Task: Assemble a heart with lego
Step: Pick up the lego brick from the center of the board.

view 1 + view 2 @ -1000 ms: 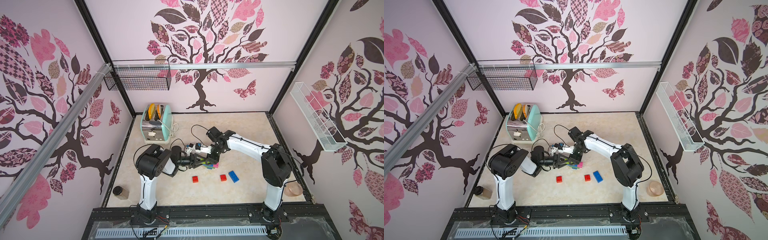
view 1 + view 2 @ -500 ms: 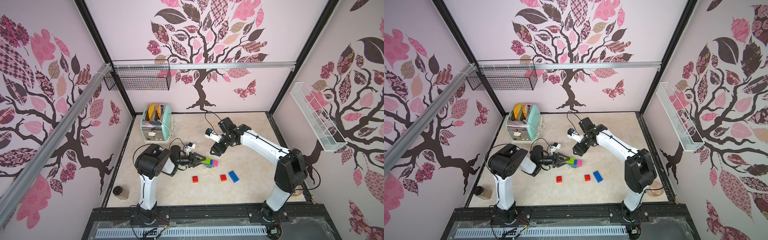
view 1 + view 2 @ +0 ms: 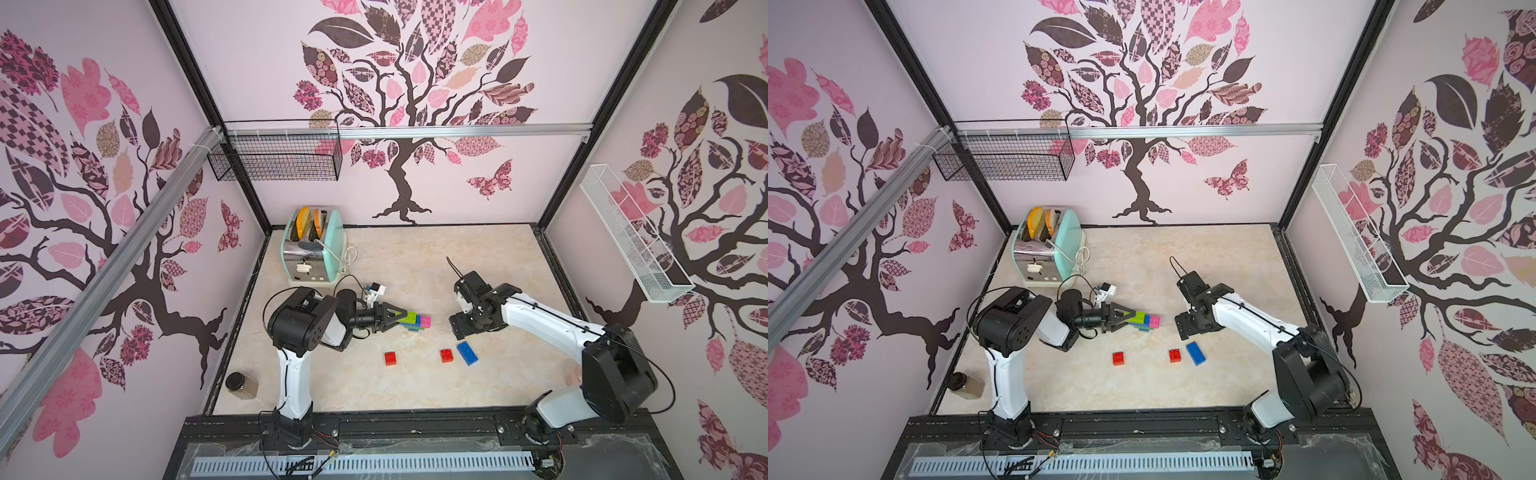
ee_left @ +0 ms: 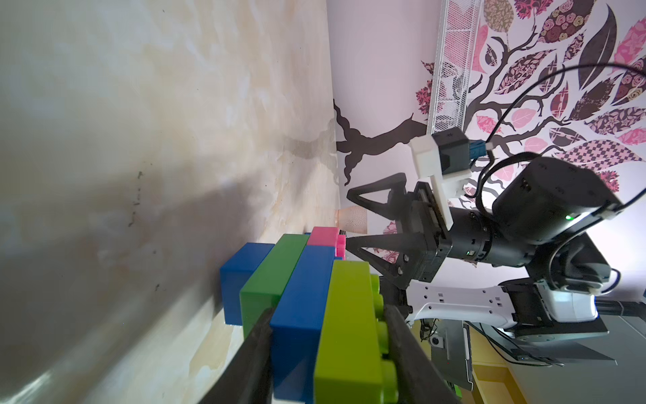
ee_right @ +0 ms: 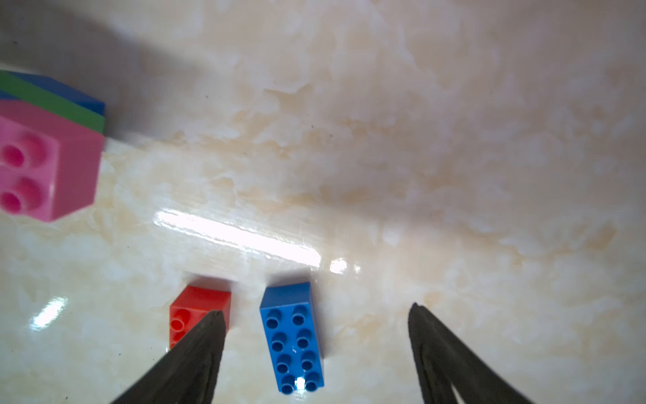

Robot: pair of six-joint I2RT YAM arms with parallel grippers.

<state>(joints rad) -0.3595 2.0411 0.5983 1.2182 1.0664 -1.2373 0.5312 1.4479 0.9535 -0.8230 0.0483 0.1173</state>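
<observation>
Two black parallel grippers are dividing the work over the pale marbled tabletop (image 3: pixel 478 266). The left gripper (image 3: pixel 400 319) is lying nearly level and clamping the heart (image 3: pixel 417 321), a part-built cluster of chunky studded plastic bricks. Its fingers (image 4: pixel 257 341) are pinching the lime brick (image 4: pixel 349 332) and the blue one under it. Probably it is steadying the stack so another piece can be pressed on without the cluster sliding; whether the cluster is touching the table I cannot tell. The right gripper (image 3: pixel 464 329) is hanging empty with its jaws spread wide, well apart from the cluster and just above the loose pieces (in its wrist view the long blue brick is showing between the fingertips), so it seems to be lining up the next pick.

Five bricks are making up the cluster, as far as the left wrist view shows: two blue, one dark green, one lime and one small pink square. Three are lying loose, studs up, nearer the robot's base. One is the long blue brick (image 3: pixel 467 353), sitting just beside a small red square brick (image 3: pixel 446 355), and a second red square brick (image 3: pixel 390 358) is lying apart towards the left arm's side. That is eight in all, so the heart is looking somewhat over half built.
</observation>
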